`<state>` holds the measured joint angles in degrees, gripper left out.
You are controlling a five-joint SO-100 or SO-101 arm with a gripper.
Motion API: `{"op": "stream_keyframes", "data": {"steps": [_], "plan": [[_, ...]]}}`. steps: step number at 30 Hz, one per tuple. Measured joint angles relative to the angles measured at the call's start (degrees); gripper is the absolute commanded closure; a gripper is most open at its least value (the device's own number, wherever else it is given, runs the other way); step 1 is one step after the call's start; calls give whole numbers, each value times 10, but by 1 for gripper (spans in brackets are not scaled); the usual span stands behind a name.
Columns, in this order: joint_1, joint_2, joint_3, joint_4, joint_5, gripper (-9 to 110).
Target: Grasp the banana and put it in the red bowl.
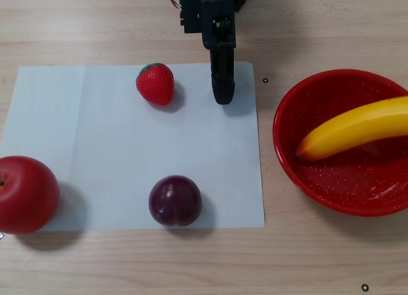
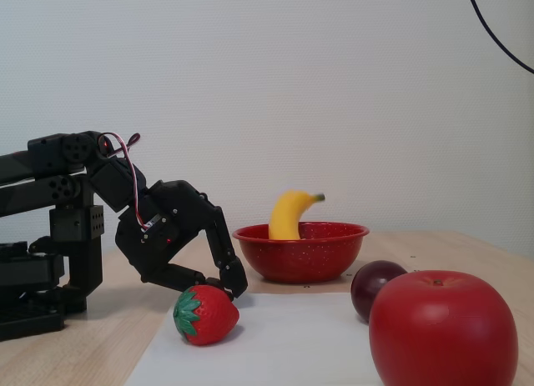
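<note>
- We judge the main work done: the banana (image 1: pixel 357 132) lies inside the red bowl (image 1: pixel 319 193), one end down on the speckled floor and the other propped over the rim toward the right edge of the other view; in the fixed view its stem tip (image 2: pixel 316 198) stands up above the bowl's rim (image 2: pixel 300 232).
- The gripper (image 1: pixel 222 91) is well clear of the bowl, low over the top edge of the white paper sheet (image 1: pixel 95 148), just beside the strawberry (image 1: pixel 155 83) (whether it touches the fruit we cannot tell from the fixed view).
- Its fingers hold nothing; from above they read as one dark bar, so they seem drawn together, though neither angle shows the gap well enough to be sure.
- What is left, as we see it, is only for the arm to pull back to rest.
- The plum (image 1: pixel 175 200) and the red apple (image 1: pixel 25 194) sit apart on the sheet.
- We find no brand, label or readable writing anywhere.
</note>
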<state>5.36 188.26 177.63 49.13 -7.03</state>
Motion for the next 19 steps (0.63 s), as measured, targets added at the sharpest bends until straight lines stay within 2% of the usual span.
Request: {"op": "stream_keyframes", "data": {"steps": [19], "plan": [[0,0,0,5,0,101]]}}
